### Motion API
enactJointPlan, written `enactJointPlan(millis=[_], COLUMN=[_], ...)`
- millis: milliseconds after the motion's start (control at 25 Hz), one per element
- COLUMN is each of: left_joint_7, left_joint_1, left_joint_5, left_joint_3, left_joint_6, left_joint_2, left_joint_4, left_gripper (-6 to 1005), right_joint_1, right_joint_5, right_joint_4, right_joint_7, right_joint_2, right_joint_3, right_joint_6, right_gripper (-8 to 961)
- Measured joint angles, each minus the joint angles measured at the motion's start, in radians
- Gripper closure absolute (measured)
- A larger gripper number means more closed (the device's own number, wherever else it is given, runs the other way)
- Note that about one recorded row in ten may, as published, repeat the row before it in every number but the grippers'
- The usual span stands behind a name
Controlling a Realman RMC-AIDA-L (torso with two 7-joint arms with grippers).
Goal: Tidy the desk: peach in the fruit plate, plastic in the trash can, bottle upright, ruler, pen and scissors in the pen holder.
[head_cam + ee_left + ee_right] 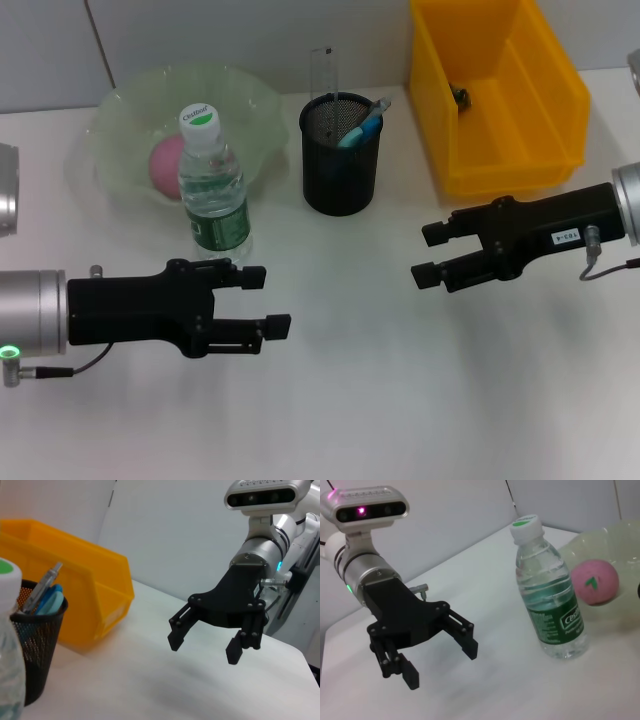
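Note:
A pink peach (166, 165) lies in the pale green fruit plate (120, 110) at the back left. A water bottle (213, 190) with a white and green cap stands upright in front of the plate. The black mesh pen holder (340, 160) holds a blue pen (362, 125) and a clear ruler (322, 70). No scissors show. My left gripper (268, 300) is open and empty, just in front of the bottle. My right gripper (426, 254) is open and empty, in front of the yellow bin (540, 90). They face each other.
The yellow bin stands at the back right with a small dark thing (462, 95) inside. In the left wrist view the right gripper (204, 649) hovers over bare white table. In the right wrist view the left gripper (440, 665) is beside the bottle (550, 600).

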Motion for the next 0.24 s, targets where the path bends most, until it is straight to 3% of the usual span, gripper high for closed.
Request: enactJointPlan(millis=[240], left_joint_7=[0.0], left_joint_1=[0.004], left_joint_5=[0.003], left_joint_3=[0.008], left_joint_6=[0.007], left_joint_2=[0.003], left_joint_4=[-0.003], left_gripper=[194], right_joint_1=[-0.002], right_joint_5=[-0.001], right_joint_4=[-0.003], right_joint_7=[-0.001], right_joint_2=[0.001], right_joint_3=[0.001], right_joint_6=[-0.001], right_gripper=[142])
